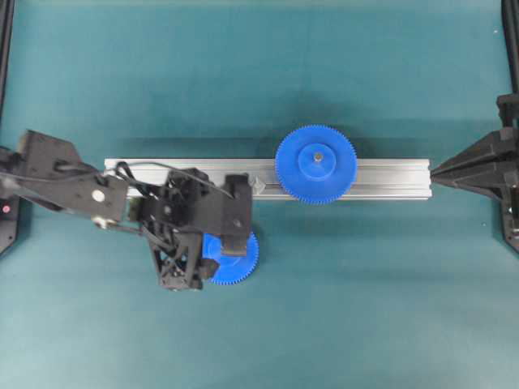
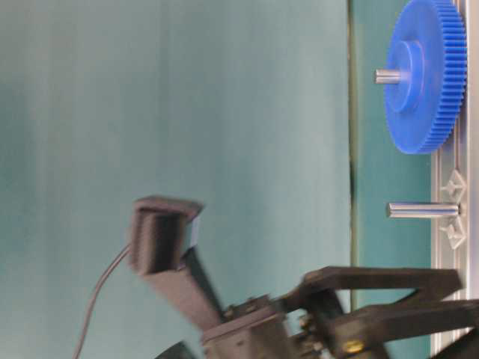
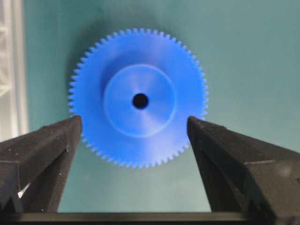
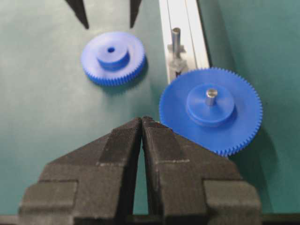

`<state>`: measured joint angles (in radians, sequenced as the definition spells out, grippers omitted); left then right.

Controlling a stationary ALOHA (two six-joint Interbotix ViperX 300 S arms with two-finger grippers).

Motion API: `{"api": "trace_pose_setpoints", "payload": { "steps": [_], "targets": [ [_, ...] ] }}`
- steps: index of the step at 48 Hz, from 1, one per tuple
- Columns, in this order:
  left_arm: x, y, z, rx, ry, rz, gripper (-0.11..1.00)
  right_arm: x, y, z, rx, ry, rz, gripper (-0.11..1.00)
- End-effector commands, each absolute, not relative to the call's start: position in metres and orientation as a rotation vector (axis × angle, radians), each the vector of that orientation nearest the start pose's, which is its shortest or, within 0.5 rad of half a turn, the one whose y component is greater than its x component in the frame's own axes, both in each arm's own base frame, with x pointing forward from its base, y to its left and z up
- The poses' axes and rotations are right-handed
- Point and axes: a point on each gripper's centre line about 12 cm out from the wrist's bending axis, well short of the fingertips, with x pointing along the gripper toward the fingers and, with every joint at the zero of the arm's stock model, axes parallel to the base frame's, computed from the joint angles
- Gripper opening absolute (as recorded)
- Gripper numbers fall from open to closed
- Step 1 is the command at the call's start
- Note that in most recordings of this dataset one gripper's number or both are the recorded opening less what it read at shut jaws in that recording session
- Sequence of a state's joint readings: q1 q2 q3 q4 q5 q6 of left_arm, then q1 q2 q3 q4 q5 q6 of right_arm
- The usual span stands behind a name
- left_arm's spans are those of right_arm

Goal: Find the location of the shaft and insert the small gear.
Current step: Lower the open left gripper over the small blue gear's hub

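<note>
Left pincer (image 3: pixel 134 123) spread wide, straddling small gear (image 3: pixel 138 97) flat on bench (image 1: pixel 365 308), prob. lined up for a grab, nothing held yet; shaft (image 4: pixel 176 38) stands bare on rail (image 1: pixel 389 178) nr big gear (image 1: pixel 315 164); overhead hides shaft, rt wrist cam shows it; right pincer (image 4: pixel 141 123) together, parked.
</note>
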<state>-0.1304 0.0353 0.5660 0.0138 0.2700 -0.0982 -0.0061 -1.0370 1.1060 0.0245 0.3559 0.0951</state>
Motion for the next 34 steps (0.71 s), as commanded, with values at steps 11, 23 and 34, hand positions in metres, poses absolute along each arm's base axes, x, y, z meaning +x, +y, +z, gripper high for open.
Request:
{"api": "trace_pose_setpoints", "payload": {
  "steps": [11, 23, 34],
  "targets": [
    [0.407, -0.058, 0.159, -0.005, 0.900, -0.095, 0.91, 0.178, -0.003, 0.263, 0.134, 0.412, -0.043, 0.14],
    [0.408, -0.058, 0.152, 0.000, 0.936, -0.092, 0.91, 0.176, -0.004, 0.260, 0.135, 0.412, -0.049, 0.14],
    [0.409, -0.054, 0.149, -0.006, 0.942, -0.082, 0.91, 0.175, -0.006, 0.260, 0.137, 0.402, -0.056, 0.14]
  ]
}}
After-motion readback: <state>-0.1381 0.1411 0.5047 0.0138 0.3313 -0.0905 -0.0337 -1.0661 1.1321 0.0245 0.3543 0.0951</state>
